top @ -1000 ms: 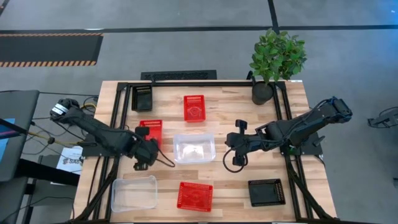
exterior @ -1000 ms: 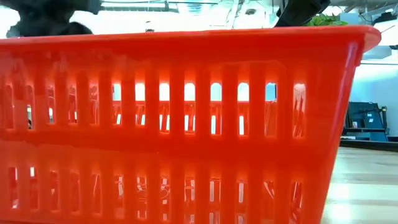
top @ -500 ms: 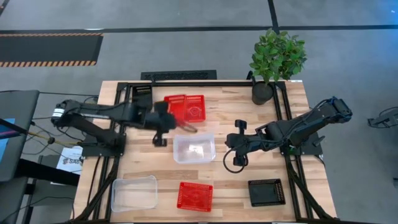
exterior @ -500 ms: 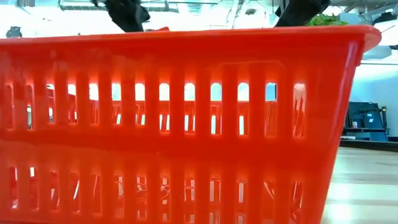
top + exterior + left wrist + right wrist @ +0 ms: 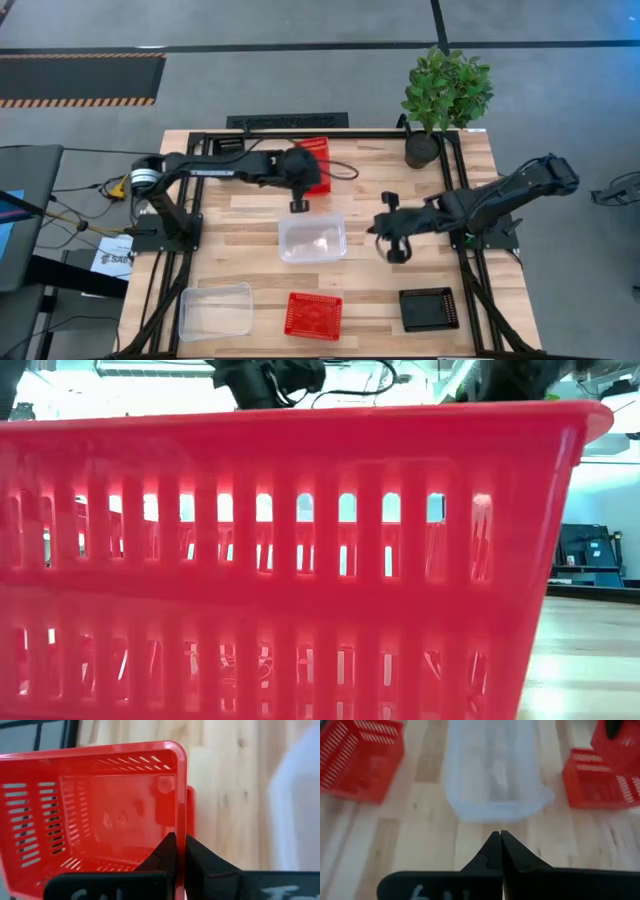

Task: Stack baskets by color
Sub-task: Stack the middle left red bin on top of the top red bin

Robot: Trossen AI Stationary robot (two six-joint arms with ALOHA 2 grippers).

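I have the left gripper [image 5: 179,851] reached across the far middle of the desk [image 5: 470,200], its fingers clamped on the side wall of a red basket [image 5: 95,815], one finger inside and one outside. From the left wrist camera that carried basket sits over a second red basket [image 5: 190,815], whose edge peeks out just beyond it; I cannot tell whether the two touch. From above, the pair reads as one red shape half hidden by the arm. The right gripper [image 5: 500,847] hovers near the middle right of the desk with its fingers pressed together and empty, pointing toward the clear basket [image 5: 312,238] at the centre. A second clear basket [image 5: 215,310] lies at the near left corner, a third red basket [image 5: 313,315] at the near middle, so close to the low camera that it fills that view, and a black basket [image 5: 429,309] at the near right. Another black basket [image 5: 226,145] shows at the far left, partly under the left arm. The potted plant [image 5: 443,95] stands at the far right corner.
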